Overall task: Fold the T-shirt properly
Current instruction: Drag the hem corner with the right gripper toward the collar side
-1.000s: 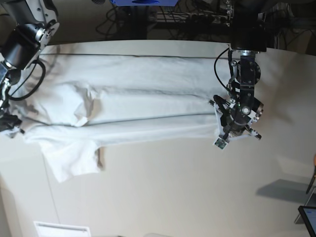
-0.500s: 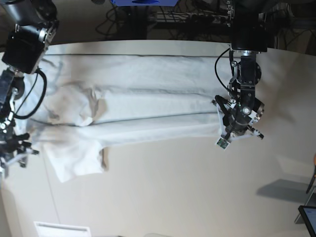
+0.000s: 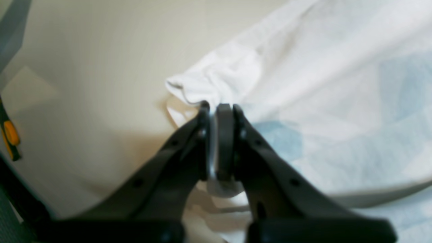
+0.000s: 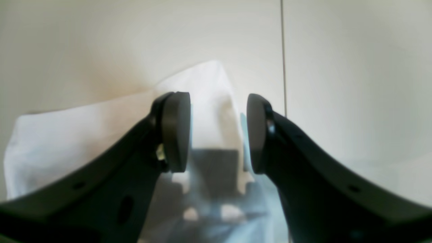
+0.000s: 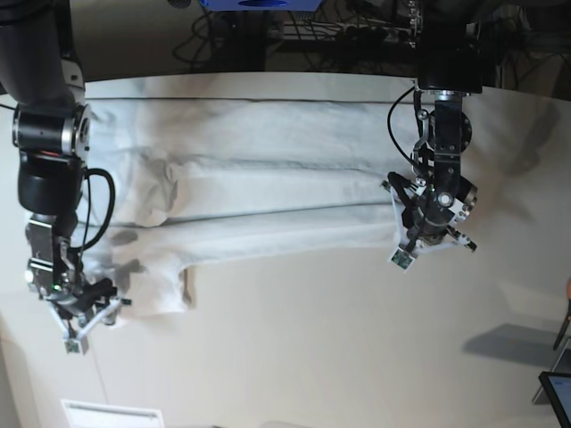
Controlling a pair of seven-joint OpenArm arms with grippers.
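The white T-shirt point(image 5: 268, 196) lies stretched across the table, folded lengthwise, with one sleeve point(image 5: 147, 290) hanging toward the front at the left. My left gripper point(image 5: 432, 248) is shut on the shirt's right end. In the left wrist view its fingertips point(image 3: 219, 109) pinch a bunched corner of the T-shirt point(image 3: 303, 84). My right gripper point(image 5: 89, 319) hovers over the sleeve's outer edge. In the right wrist view it is open point(image 4: 216, 131), and the T-shirt point(image 4: 209, 84) lies below the gap between its pads.
A white paper label point(image 5: 111, 415) lies near the table's front left edge. A dark object point(image 5: 558, 392) sits at the lower right corner. Cables and equipment point(image 5: 268, 27) run behind the table. A thin table seam point(image 4: 281, 50) passes left of the sleeve.
My right arm has swung from the far left edge down toward the front, ending over the sleeve. The left arm holds still with the shirt's end in its grip.
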